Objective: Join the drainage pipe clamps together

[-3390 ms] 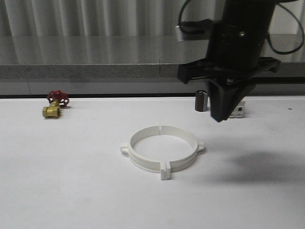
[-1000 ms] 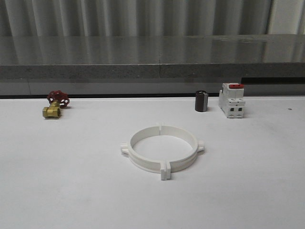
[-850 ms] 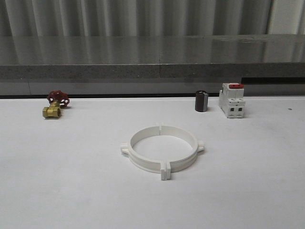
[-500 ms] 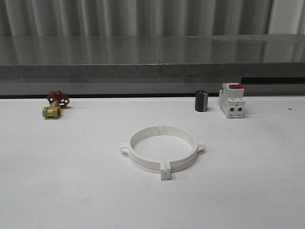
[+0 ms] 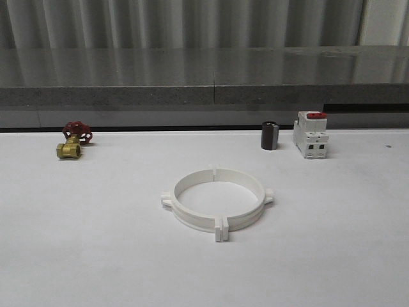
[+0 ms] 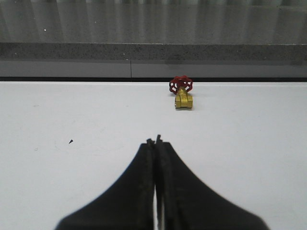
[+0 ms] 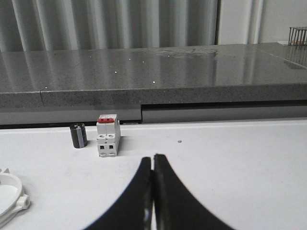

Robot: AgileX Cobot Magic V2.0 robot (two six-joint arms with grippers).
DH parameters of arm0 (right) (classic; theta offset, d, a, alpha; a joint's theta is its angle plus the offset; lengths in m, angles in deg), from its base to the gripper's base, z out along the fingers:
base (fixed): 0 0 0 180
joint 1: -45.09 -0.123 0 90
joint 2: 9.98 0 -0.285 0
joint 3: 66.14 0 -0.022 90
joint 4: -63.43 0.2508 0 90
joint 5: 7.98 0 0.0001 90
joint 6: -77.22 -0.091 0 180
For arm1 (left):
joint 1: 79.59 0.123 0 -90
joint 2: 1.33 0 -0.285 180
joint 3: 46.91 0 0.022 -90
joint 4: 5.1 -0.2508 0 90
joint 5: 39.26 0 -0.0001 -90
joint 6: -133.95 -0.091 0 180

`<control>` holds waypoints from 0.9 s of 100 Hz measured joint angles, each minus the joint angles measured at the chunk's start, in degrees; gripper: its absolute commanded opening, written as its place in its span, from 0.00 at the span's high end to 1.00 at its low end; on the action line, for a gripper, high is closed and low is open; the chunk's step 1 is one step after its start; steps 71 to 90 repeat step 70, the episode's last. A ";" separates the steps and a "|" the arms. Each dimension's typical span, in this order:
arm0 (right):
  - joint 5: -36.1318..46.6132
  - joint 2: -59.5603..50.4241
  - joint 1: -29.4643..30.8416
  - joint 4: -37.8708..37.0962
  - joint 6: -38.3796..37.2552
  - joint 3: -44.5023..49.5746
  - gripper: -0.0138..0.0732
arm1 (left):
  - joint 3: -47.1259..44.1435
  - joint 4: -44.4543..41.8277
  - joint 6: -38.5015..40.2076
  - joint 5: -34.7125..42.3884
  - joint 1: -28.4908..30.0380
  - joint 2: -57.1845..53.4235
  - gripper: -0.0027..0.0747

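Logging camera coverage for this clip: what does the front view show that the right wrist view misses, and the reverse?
Front view: the two white plastic half-ring pipe clamps seen whole, joined into a ring on the white table, and the brass valve with a red handwheel at far left. Right wrist view: the right tool, its black fingers shut with nothing between them. Shared: the dark cylinder, the white boxy breaker with a red top, and part of the ring.

White drainage pipe clamps (image 5: 217,203), white table (image 5: 96,256), brass valve (image 5: 69,149) with red handwheel, red-topped white breaker (image 5: 311,135)
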State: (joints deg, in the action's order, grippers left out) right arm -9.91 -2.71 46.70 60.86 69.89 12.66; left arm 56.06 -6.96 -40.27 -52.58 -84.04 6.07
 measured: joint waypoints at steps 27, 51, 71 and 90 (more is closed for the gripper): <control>0.00 0.00 0.17 0.00 0.00 0.00 0.92 | 0.00 0.12 0.00 0.65 0.00 0.00 0.99; 0.00 0.00 0.17 0.00 0.00 0.00 0.92 | 0.00 0.12 0.00 1.04 0.00 0.00 0.99; 0.00 0.00 0.17 0.00 0.00 0.00 0.92 | 0.00 0.12 0.00 1.04 0.00 0.00 0.99; 0.00 0.00 0.17 0.00 0.00 0.00 0.92 | 0.00 0.12 0.00 1.04 0.00 0.00 0.99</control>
